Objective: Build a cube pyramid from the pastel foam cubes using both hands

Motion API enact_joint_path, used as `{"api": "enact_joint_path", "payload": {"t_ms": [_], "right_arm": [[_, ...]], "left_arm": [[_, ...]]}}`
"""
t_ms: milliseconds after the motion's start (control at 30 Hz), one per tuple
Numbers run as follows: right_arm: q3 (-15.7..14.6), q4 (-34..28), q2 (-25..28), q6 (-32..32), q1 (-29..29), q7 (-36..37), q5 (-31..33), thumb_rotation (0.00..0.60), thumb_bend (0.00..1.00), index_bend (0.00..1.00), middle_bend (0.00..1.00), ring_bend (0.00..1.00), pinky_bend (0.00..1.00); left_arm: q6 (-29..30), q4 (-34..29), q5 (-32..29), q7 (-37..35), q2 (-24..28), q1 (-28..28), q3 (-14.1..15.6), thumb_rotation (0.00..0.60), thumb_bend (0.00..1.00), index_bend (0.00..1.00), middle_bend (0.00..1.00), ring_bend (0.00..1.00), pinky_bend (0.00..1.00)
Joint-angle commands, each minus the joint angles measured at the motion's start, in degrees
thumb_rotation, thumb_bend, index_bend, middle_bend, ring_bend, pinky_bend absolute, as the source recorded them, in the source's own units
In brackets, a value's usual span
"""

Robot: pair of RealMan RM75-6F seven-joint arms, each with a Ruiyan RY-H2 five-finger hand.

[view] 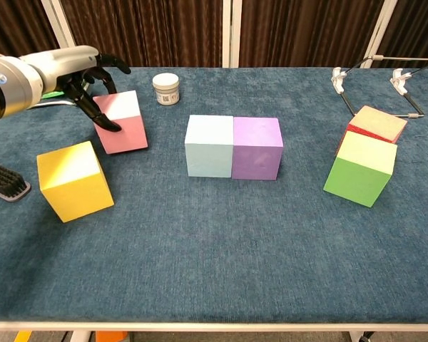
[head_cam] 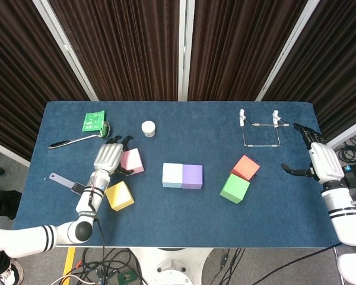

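The left hand (view: 82,68) grips the tilted pink cube (view: 121,122), while the right hand (head_cam: 321,161) hovers with fingers spread at the desk (head_cam: 184,225) edge.

The table (view: 214,271) is covered in dark blue cloth. On it sit a pink cube (view: 121,122), a yellow cube (view: 74,180), a pale blue cube (view: 209,145), a purple cube (view: 257,147), a green cube (view: 361,169) and a red cube (head_cam: 245,167). At 11 o'clock lies a green packet (head_cam: 94,122), with a white jar (view: 165,89) nearby.
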Motion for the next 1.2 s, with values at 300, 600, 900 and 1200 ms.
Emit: {"api": "enact_joint_path", "payload": {"t_ms": [300,600,900,1200], "right_arm": [[0.28,-0.85,0.68,0.13,-0.27,-1.07,-0.57,0.600,0.10,0.00,0.08,0.00,0.00],[0.20,-1.97,0.71,0.80,-0.69,-3.30,-0.05,0.600,0.10,0.00,0.08,0.00,0.00],[-0.14,-2.99,1.48,0.80,-1.40,-2.48,-1.38,0.600,0.10,0.00,0.08,0.00,0.00],[0.02,-3.27,2.04,-0.11,-1.38,-0.73,-2.17,0.600,0.10,0.00,0.08,0.00,0.00]], "left_arm": [[0.81,-11.02,4.94,3.54,4.43,0.36,3.79,0.600,0.15,0.14,0.53,0.12,0.14],[1.08,-11.17,3.41,6.88,2.64,-1.45,4.75,0.600,0.15,0.14,0.53,0.12,0.13],[-1.71,-8.46,1.07,6.20,1.38,-3.26,3.76,0.600,0.15,0.14,0.53,0.12,0.13],[-4.62,-6.99,-0.14,4.48,1.30,-5.16,2.85,0.600,0.14,0.14,0.53,0.12,0.13]]}}
